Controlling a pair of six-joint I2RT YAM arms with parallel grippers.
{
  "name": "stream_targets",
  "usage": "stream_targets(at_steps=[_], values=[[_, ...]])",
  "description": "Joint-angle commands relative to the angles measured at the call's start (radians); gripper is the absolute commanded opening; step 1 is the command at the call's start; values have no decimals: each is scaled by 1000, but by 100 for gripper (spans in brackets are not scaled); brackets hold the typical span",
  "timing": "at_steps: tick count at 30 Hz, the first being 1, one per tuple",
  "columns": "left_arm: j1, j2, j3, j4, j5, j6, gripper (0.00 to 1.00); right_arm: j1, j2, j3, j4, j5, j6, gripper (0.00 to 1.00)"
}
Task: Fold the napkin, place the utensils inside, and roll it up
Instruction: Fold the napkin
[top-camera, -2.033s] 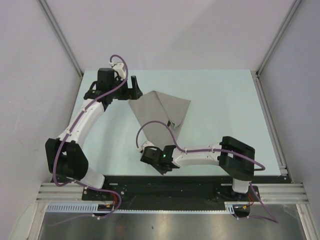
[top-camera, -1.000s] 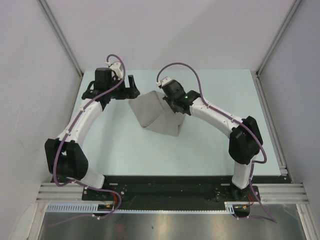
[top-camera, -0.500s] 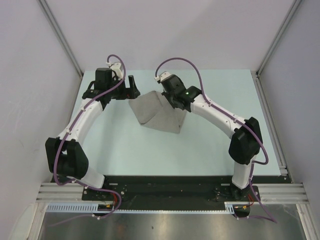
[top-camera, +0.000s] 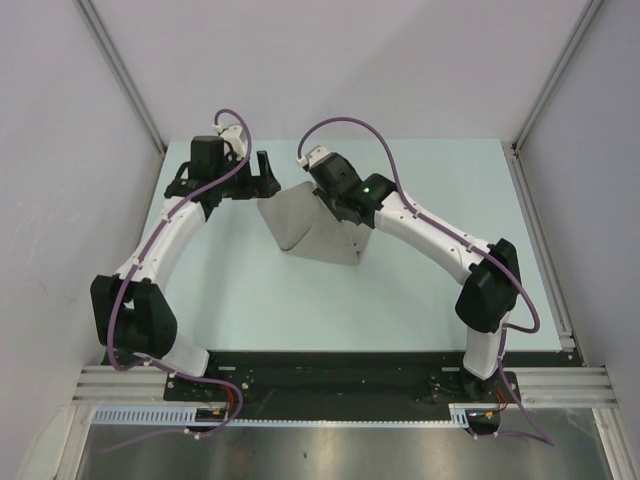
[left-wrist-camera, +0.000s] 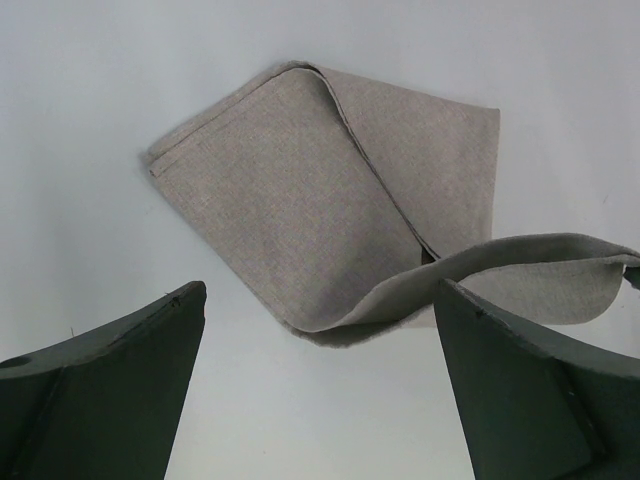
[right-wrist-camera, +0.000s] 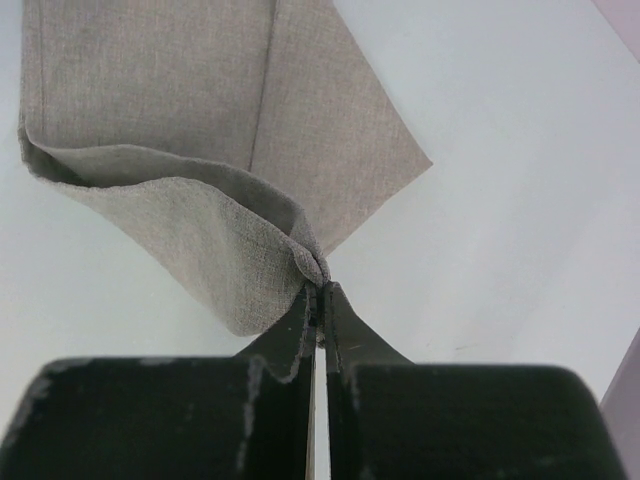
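Note:
The grey-beige napkin (top-camera: 312, 232) lies folded at the far middle of the table, one layer over another. My right gripper (top-camera: 328, 203) is shut on one corner of it and holds that corner lifted; the right wrist view shows the cloth (right-wrist-camera: 200, 110) pinched at my fingertips (right-wrist-camera: 318, 288). My left gripper (top-camera: 266, 178) is open and empty just left of the napkin's far left corner. In the left wrist view the napkin (left-wrist-camera: 320, 190) lies ahead of my open gripper (left-wrist-camera: 320, 400), its raised flap curving off to the right.
The pale blue table (top-camera: 430, 200) is bounded by white walls and metal rails on both sides. A black base strip (top-camera: 330, 365) runs along the near edge.
My right arm swung from the near side to the far middle, carrying the napkin's corner over the cloth, and has drifted slightly left. The left arm has stayed still.

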Motion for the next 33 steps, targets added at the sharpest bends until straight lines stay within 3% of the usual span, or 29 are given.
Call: stream_targets(at_steps=[1,16,33], values=[[8,-37,18,20,20,-17,100,-9,-37,71,-22,53,12,0],[21,-54,20,19,18,-15,100,-138,44,93,23,-19,-23,0],[24,-45,18,19,18,-15,100,-298,255,85,162,-254,-68,0]])
